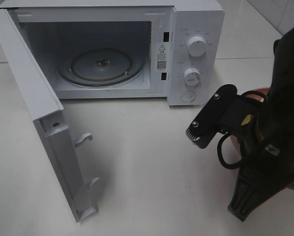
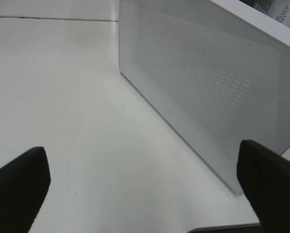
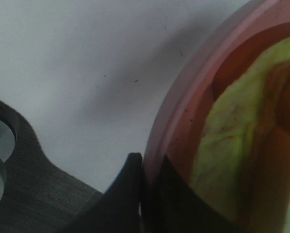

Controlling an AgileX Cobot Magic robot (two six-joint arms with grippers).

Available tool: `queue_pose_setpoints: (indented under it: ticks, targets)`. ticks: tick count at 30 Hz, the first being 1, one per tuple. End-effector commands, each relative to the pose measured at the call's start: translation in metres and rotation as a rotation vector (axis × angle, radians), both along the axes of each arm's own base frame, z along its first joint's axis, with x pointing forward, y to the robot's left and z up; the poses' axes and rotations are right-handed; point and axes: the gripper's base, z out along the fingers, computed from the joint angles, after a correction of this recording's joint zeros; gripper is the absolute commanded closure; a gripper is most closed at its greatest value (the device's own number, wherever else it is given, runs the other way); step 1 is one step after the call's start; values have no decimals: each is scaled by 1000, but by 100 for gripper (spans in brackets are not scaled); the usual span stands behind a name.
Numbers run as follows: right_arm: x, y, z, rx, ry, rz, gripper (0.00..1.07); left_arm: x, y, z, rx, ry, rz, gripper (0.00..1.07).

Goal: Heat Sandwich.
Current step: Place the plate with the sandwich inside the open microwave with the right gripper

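White bench (image 1: 152,172), matt and jointed by thin seams, runs under and past the microwave (image 1: 198,14). Its door (image 1: 34,83) hangs swung right out from the hinge side, standing edge-on toward the front, with two latch hooks (image 1: 83,140) jutting from the free edge. The cavity gapes, and the glass turntable (image 1: 102,66) lies flat on its floor. A broad stretch of bench lies in front of the opening, bounded by the door on the hinge side and by the right arm (image 1: 279,123) on the control side.

A sticker (image 1: 161,56) on the frame beside the cavity shows a warning triangle and a QR code; its print, and the marks round the two dials (image 1: 196,46), are too small to read.

In front of the control panel, the right gripper (image 3: 145,167) is pinched closed on the rim of the pink plate (image 3: 184,97), which carries the sandwich (image 3: 227,145); the arm hides most of it from above. On the door's outer side the left gripper (image 2: 144,184) hangs with its jaws spread wide and nothing between them, facing the dotted mesh panel.
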Motion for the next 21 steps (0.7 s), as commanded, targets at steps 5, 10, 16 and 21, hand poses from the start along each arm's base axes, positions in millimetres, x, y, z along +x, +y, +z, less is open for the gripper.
queue_pose_setpoints:
  ticks: [5, 10, 16, 21]
  targets:
    - [-17, 7, 9, -44, 1, 161, 107, -2, 0, -1, -1, -16, 1, 9]
    - [-27, 13, 12, -61, 25, 309, 107, -2, 0, -1, -1, -16, 1, 9]
    - [-31, 14, 17, -58, 34, 428, 107, -2, 0, -1, -1, -16, 1, 9]
    - [-31, 15, 18, -87, 55, 543, 107, -2, 0, -1, -1, -16, 1, 9]
